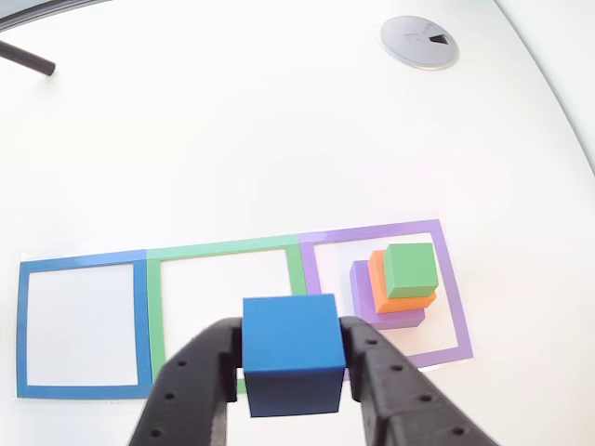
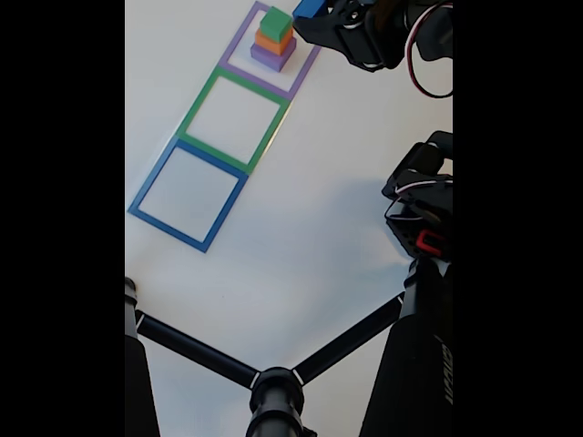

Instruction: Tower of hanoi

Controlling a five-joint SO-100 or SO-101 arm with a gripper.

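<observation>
A: State the condition of the pincer (image 1: 290, 372).

B: Both black fingers (image 1: 200, 381) are clamped on the blue cube (image 1: 290, 353), one on each side face. The cube sits level between them, raised off the white table (image 1: 279, 130).

A: Locate the remaining blocks relative to the pincer.

B: In the other view, they stand just beyond the pincer and to its right: purple block (image 1: 390, 311) at the bottom, orange block (image 1: 395, 283) on it, green block (image 1: 411, 269) on top. The stack rests inside the purple outline (image 1: 446, 279).

A: And the other outlines?

B: The green outline (image 1: 223, 249) lies directly beyond the pincer; the blue outline (image 1: 82, 325) lies to its left.

A: Fixed-view confirmation?

B: The cube (image 2: 308, 7) shows at the pincer tip, just beside the stack.
</observation>
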